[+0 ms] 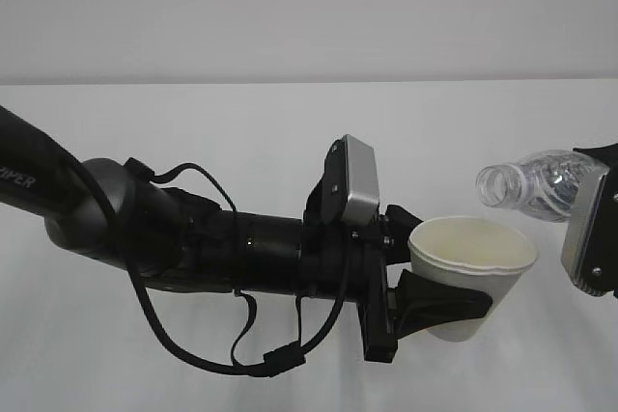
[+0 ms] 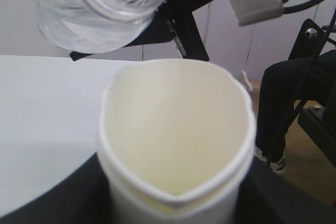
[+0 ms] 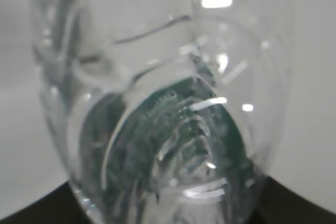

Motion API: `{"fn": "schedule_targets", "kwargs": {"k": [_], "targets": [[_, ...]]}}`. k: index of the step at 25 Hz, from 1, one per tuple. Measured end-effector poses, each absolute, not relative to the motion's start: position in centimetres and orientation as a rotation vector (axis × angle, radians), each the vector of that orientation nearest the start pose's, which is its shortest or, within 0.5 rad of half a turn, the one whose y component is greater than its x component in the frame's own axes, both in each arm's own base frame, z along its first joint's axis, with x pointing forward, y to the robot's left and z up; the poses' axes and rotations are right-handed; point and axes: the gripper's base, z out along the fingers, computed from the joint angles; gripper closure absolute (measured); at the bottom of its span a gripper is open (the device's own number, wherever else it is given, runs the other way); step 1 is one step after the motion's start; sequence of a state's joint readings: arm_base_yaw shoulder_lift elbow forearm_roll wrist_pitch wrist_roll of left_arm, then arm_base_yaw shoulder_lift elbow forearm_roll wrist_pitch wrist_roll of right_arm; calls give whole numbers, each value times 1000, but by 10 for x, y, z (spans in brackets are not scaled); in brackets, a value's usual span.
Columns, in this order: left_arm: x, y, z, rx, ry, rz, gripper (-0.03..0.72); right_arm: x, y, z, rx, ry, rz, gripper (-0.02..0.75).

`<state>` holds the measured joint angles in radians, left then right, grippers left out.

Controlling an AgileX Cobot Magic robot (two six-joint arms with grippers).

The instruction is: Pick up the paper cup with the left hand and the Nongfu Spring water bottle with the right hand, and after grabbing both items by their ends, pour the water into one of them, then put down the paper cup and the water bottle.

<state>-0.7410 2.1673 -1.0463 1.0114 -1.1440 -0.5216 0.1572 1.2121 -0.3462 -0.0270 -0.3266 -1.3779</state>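
My left gripper (image 1: pixel 454 301) is shut on the paper cup (image 1: pixel 473 262) and holds it upright above the table. The squeeze presses the cup's rolled rim into a pointed oval; in the left wrist view the cup (image 2: pixel 176 145) has a cream inside in which I cannot make out water. My right gripper (image 1: pixel 591 233) is shut on the Nongfu Spring water bottle (image 1: pixel 541 183). The bottle lies nearly level, its open neck pointing left, above and just right of the cup's rim. No stream of water shows. The right wrist view is filled by the clear ribbed bottle (image 3: pixel 168 119) and its green label.
A white table (image 1: pixel 290 132) runs back to a pale wall. The left arm (image 1: pixel 145 229) with its loose black cables reaches across the lower left. The left wrist view shows a dark-trousered leg (image 2: pixel 278 108) and a black stand (image 2: pixel 320 119) beyond the table.
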Motion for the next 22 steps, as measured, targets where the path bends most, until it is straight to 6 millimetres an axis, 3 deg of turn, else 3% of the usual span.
{"fn": "schedule_targets", "kwargs": {"k": [22], "targets": [[249,-320,125,1288,1298,-1236,272,211,34,202,-1573,1414,-837,374]]}}
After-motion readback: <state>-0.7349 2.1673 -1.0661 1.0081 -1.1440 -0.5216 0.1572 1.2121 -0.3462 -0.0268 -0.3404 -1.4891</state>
